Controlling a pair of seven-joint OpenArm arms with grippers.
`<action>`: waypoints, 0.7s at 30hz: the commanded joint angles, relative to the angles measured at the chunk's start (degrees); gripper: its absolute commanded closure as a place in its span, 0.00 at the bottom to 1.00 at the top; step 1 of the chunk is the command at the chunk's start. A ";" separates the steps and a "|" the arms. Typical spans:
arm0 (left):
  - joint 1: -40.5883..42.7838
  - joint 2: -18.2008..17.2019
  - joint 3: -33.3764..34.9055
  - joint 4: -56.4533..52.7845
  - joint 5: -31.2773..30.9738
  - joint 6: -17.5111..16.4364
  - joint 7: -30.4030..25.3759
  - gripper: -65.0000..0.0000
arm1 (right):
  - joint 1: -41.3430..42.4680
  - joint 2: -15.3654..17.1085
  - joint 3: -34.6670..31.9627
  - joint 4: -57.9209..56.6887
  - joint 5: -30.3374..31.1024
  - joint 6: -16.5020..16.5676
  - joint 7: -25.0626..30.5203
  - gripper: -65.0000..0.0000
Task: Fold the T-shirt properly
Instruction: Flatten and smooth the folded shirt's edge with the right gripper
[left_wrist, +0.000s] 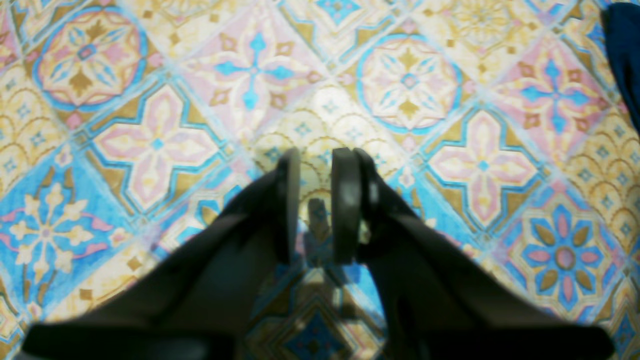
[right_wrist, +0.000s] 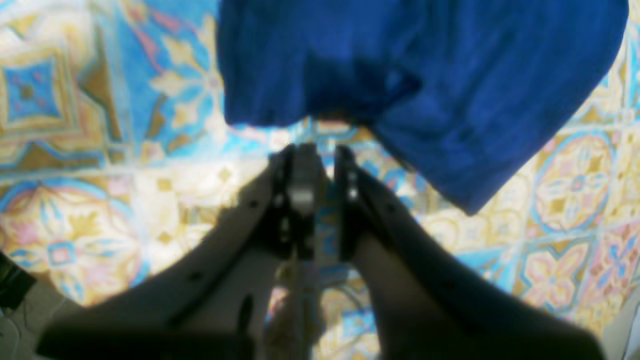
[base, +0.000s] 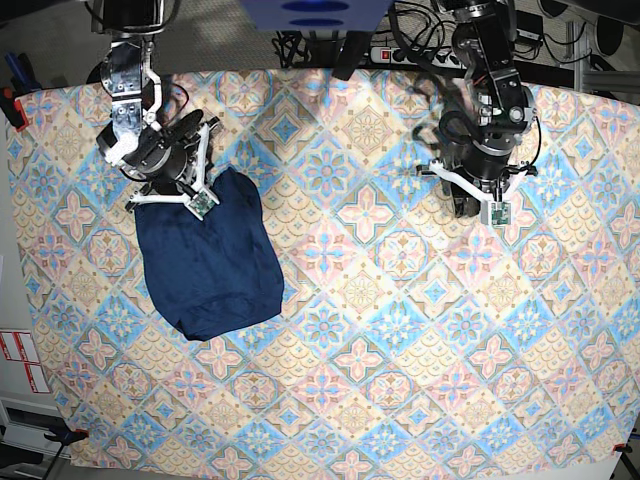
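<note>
The T-shirt (base: 210, 260) is a dark navy bundle, folded to a rough rectangle, lying flat on the left part of the tile-patterned cloth (base: 380, 330). In the right wrist view the T-shirt (right_wrist: 425, 65) fills the top, its near edge just beyond my right gripper (right_wrist: 315, 150). That gripper hovers over bare cloth, its jaws a narrow gap apart with nothing between them. My left gripper (left_wrist: 316, 155) hangs over bare patterned cloth on the table's right side, far from the shirt, slightly open and holding nothing.
A dark blue edge (left_wrist: 625, 55) shows at the top right of the left wrist view; I cannot tell what it is. A power strip and cables (base: 420, 50) lie behind the table. The cloth's edges run along the left (base: 12, 250) and the front.
</note>
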 joint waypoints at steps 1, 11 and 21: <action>-0.18 -0.09 -0.05 1.00 -0.48 -0.09 -1.24 0.83 | 2.20 -0.68 -0.86 0.62 0.80 -0.29 1.88 0.90; 0.52 -0.09 -0.05 1.09 -0.57 -0.09 -1.24 0.83 | 8.97 -3.41 -2.09 -15.20 0.80 -0.29 4.25 0.90; 0.61 -0.09 -0.14 1.09 -0.57 -0.09 -1.24 0.83 | 14.60 -5.43 -2.18 -22.76 0.80 -0.29 5.66 0.90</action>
